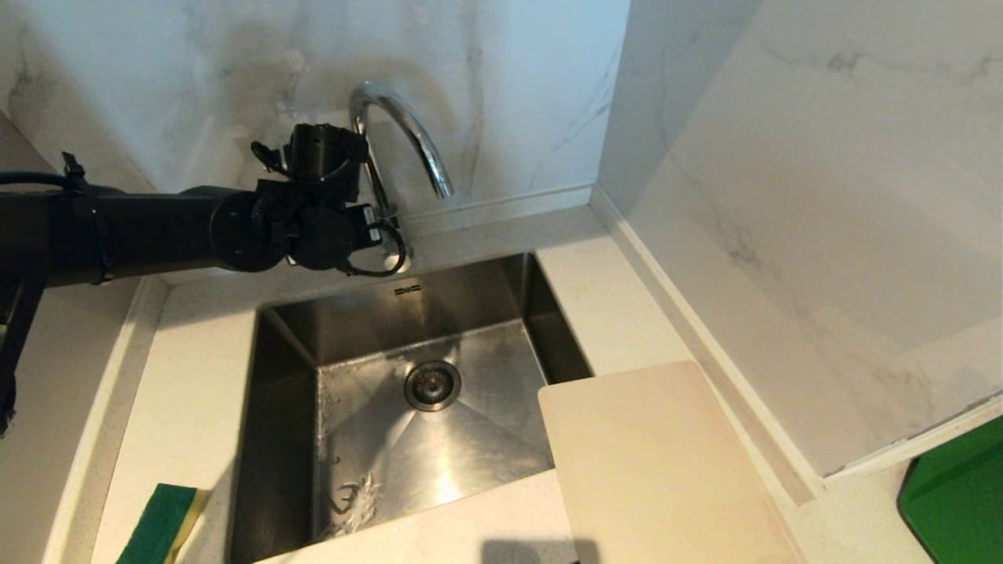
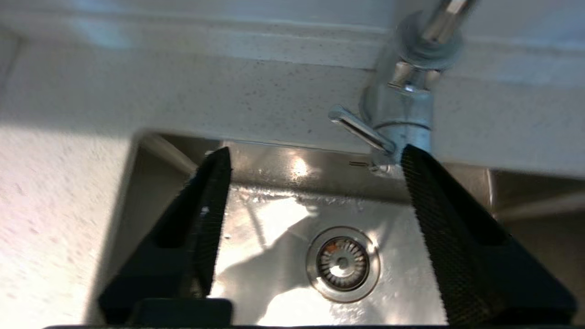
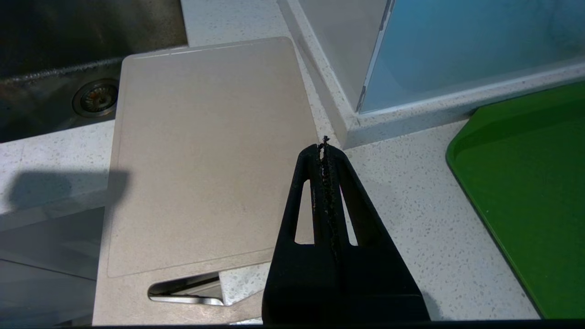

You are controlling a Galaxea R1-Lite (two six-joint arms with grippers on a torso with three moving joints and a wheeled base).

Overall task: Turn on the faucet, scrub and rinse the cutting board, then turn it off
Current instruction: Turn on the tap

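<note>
Hovering over the back rim of the sink (image 1: 266, 439), the left gripper (image 2: 315, 160) has its fingers (image 2: 212, 196) spread wide with nothing between them; the faucet (image 1: 400, 133) stands just beyond the far fingertip, its thin side lever (image 2: 358, 128) pointing into the gap above the fingers but apart from both pads. Between the fingers lies open basin, with the round drain (image 2: 343, 262) below and a wet, glinting floor around it. Water glints at the near side of the basin in the head view. Behind the fingers runs the speckled tabletop (image 1: 188, 376) strip and the marble wall, leaving little room past the tap.

The right gripper (image 3: 324, 146) has its fingers pressed together, empty, poised over the tabletop just beside the right long edge of the cutting board (image 3: 205, 151). That board lies flat with its far corner overhanging the sink's right rim and its handle slot toward the wrist. Right of these fingers is bare speckled surface, then the green board (image 3: 530, 192). A green-and-yellow sponge (image 1: 161, 521) rests on the sink's left front edge
</note>
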